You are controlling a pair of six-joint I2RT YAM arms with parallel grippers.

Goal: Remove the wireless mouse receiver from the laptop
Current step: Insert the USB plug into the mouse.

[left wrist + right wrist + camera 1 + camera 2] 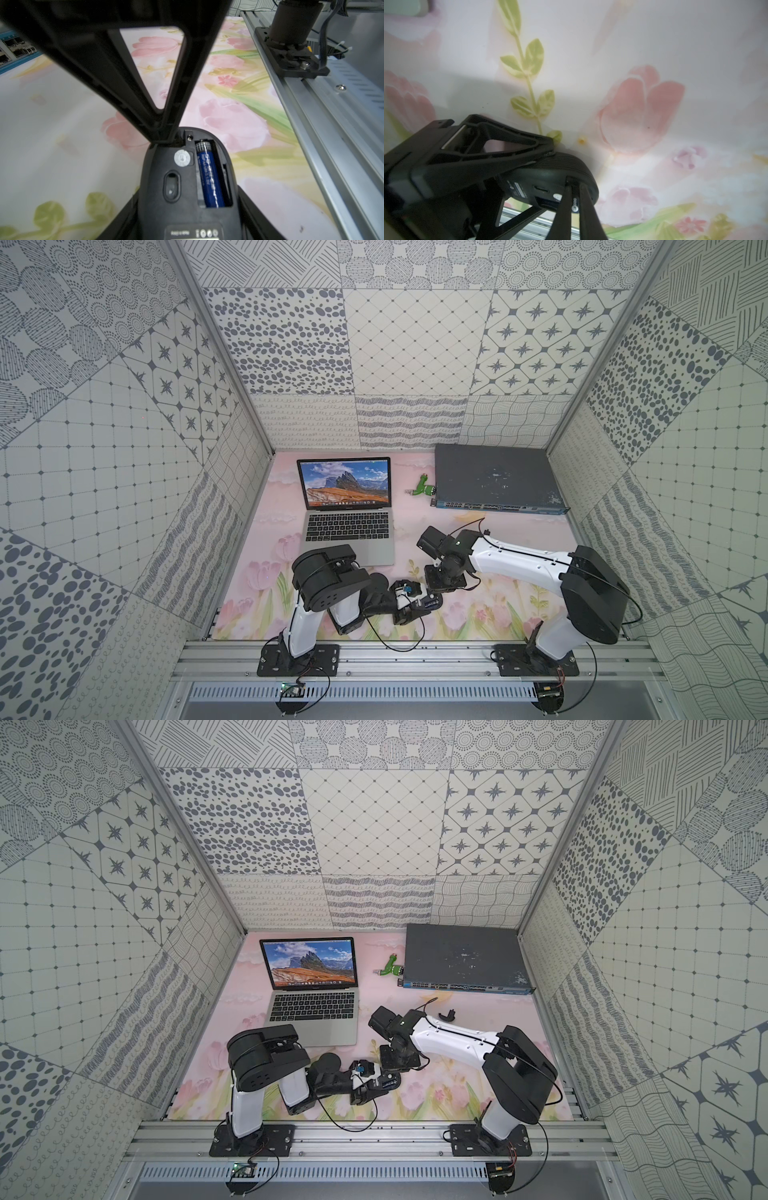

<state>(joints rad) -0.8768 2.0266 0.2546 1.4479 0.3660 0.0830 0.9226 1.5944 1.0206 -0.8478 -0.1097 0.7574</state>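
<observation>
The open laptop (349, 526) (313, 1011) stands at the back left of the flowered mat, well away from both grippers. My left gripper (187, 191) (424, 605) is shut on a black mouse (182, 187) (550, 172), held underside up with its blue battery (209, 176) exposed. My right gripper (575, 187) (434, 591) points down at the mouse's end. It is shut on a small dark piece with a pale round mark (575, 204), seemingly the wireless mouse receiver, whose tip sits at a slot in the mouse. No nub shows on the laptop's sides.
A dark grey network switch (496, 481) lies at the back right, with a green USB stick (423, 488) beside it. A small curved black piece (447, 1016) rests on the mat behind the right arm. The aluminium rail (415, 655) runs along the front edge.
</observation>
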